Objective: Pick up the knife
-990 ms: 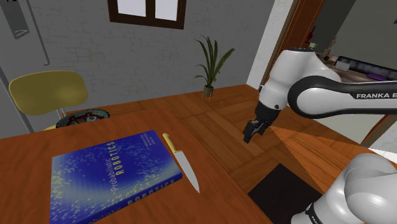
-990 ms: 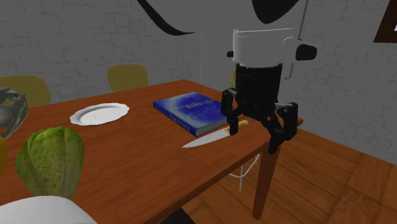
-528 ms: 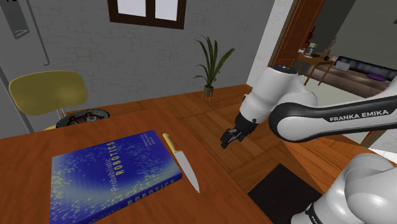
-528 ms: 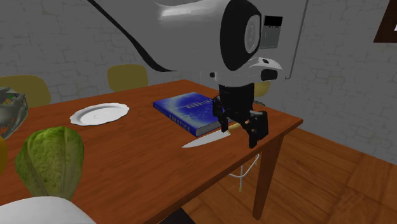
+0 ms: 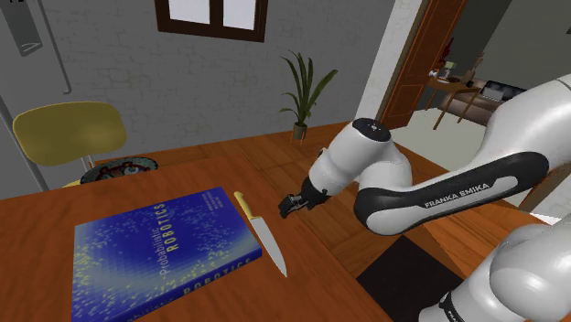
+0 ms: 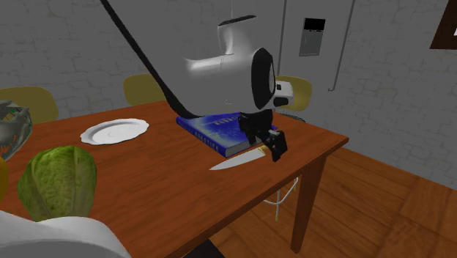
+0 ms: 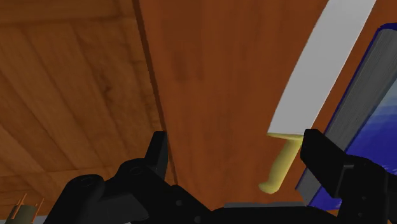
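The knife [image 5: 263, 236] lies on the wooden table [image 5: 302, 265], with a yellow handle [image 5: 242, 203] and a pale blade along the edge of a blue book [image 5: 160, 252]. My gripper [image 5: 293, 202] hovers open just beyond the table's edge, a little to the shoulder view's right of the handle. In the second exterior view the gripper [image 6: 268, 139] hangs over the handle end of the knife [image 6: 236, 159], beside the book [image 6: 214, 124]. From the wrist, the handle [image 7: 280, 165] and blade [image 7: 319, 70] lie between the spread fingers [image 7: 158, 151], untouched, near the book [image 7: 376, 105].
A white plate [image 6: 113, 130] and a green cabbage [image 6: 57, 183] sit further along the table. A yellow chair [image 5: 69, 133] and a patterned bowl [image 5: 119, 169] stand at the far side. A potted plant [image 5: 302, 91] and a dark mat [image 5: 407, 270] are on the floor.
The arm has swung from the shoulder view's right toward the table, bringing the open gripper down beside the knife's handle. Knife and book have not moved.
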`<action>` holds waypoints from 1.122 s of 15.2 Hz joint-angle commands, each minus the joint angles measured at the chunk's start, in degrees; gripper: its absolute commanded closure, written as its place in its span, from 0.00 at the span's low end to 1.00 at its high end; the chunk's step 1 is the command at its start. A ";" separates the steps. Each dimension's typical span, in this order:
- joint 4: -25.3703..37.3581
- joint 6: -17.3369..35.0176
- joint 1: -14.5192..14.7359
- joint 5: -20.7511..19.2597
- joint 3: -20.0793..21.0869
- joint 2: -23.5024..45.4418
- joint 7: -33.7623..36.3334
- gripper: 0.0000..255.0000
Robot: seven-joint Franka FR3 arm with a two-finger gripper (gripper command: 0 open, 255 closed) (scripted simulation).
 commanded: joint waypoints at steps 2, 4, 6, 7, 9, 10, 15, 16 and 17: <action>4.52 5.18 -9.02 -15.18 8.67 7.44 14.87 0.00; 8.84 5.65 -14.82 -31.55 13.81 13.33 29.35 0.00; 14.11 3.45 -15.08 -47.77 14.34 19.95 43.36 0.00; 16.71 2.02 -13.69 -53.97 13.47 22.94 48.74 0.00; 16.92 2.25 -11.27 -55.54 10.93 23.61 50.15 0.00; 17.13 2.22 -10.75 -57.42 10.33 24.46 51.69 0.00; 18.41 1.86 -8.12 -67.19 7.28 29.11 59.69 0.00; 18.41 1.88 -8.04 -67.16 7.19 29.09 59.68 0.00; 18.41 1.88 -8.04 -67.16 7.19 29.09 59.68 0.00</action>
